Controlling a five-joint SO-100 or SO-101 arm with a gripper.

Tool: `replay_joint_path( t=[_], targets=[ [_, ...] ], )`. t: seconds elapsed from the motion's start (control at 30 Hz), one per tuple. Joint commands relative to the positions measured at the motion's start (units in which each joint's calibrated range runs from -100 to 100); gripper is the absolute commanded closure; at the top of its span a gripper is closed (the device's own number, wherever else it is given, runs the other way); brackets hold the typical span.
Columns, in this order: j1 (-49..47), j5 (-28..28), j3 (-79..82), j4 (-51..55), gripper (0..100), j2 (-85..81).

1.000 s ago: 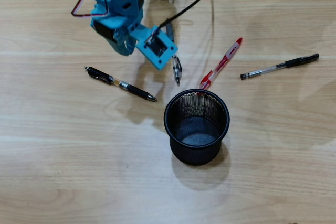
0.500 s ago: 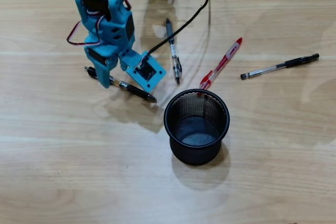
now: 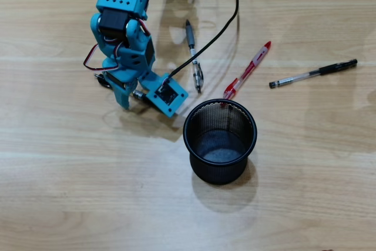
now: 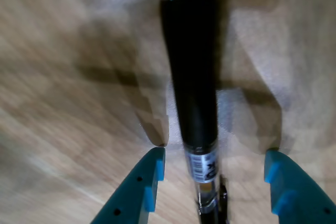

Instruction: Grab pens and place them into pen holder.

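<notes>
Over the last half second the blue arm had dropped further onto the black pen at the left of the overhead view, so that its body now covered nearly all of that pen (image 3: 104,80); only a dark end showed beside the arm, and a short stub near the wrist camera housing. The pincer (image 3: 126,95) itself was mostly hidden there under the arm.

The wrist view supplied what the overhead one could not: the pincer (image 4: 212,163) stood open, its two blue fingertips (image 4: 152,169) set apart on either side of the black pen (image 4: 191,77), which ran up the middle of the picture with a clear gap to each tip. A white printed label sat on the barrel between the tips. That view was blurred, and the pen's upper end was cut off by the top edge.

Only the overhead view showed the rest. The black mesh pen holder (image 3: 187,139) stood upright on the wooden tabletop (image 3: 70,192), with no pen visible inside. A red pen (image 3: 249,70) lay just beyond its rim, a black-and-clear pen (image 3: 193,57) lay under a black cable (image 3: 217,27), and another black pen (image 3: 312,74) lay well apart to the right.
</notes>
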Motion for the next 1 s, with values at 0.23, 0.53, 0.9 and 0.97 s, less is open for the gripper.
replay_joint_path(
  t=[0.23,0.53,0.9,0.97],
  targets=[
    [0.2,-1.2,-0.9,-2.2,93,1.0],
    [0.6,-1.9,-1.4,-1.9,98,0.3],
    [0.7,-3.9,-3.2,0.7,98,-15.9],
    [0.7,-4.4,-3.3,1.8,98,-20.4]
  ],
)
